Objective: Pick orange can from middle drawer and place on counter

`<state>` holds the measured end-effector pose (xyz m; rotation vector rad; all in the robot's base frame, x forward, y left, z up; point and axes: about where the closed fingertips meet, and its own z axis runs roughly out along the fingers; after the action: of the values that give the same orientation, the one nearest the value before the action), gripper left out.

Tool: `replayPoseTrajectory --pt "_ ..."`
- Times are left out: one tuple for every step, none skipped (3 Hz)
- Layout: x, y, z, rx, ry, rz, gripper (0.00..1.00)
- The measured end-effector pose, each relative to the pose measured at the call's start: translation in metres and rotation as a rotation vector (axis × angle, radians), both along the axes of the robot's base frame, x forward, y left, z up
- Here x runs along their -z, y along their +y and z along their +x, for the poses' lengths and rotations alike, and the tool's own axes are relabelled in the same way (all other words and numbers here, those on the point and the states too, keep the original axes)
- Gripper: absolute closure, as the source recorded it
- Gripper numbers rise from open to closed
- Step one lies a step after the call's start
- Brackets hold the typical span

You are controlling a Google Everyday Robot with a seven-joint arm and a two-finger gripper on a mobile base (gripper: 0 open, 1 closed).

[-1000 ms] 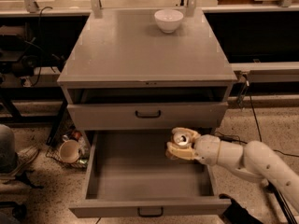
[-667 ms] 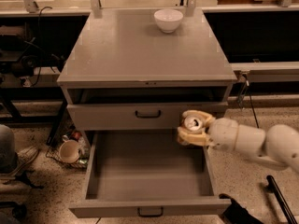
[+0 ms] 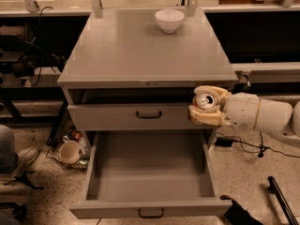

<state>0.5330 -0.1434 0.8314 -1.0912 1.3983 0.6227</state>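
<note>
My gripper (image 3: pixel 204 106) comes in from the right on a white arm and is shut on the orange can (image 3: pixel 205 101), whose silver lid with tab faces up. It holds the can in the air in front of the upper drawer's right end, just below the counter's front edge. The middle drawer (image 3: pixel 150 165) is pulled wide open below, its grey floor bare. The counter (image 3: pixel 140 50) is a flat grey top above the gripper.
A white bowl (image 3: pixel 169 20) stands at the counter's back, right of centre. The upper drawer front (image 3: pixel 136 116) with a black handle is slightly open. A cup and clutter (image 3: pixel 70 151) lie on the floor left of the cabinet. Cables and a dark bar lie at the right.
My gripper has lifted the can up out of the middle drawer and moved it right, from just above the drawer's right wall to the level of the upper drawer front.
</note>
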Motion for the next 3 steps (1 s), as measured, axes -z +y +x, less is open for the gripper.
replayPoseTrajectory --pt "-0.017 -0.004 0.011 0.014 -0.025 0.040 1.00" --pt "-0.062 -0.014 0.031 0.021 -0.066 0.073 1.00" --pt "-0.105 -0.020 0.055 0.027 -0.073 0.038 1.00"
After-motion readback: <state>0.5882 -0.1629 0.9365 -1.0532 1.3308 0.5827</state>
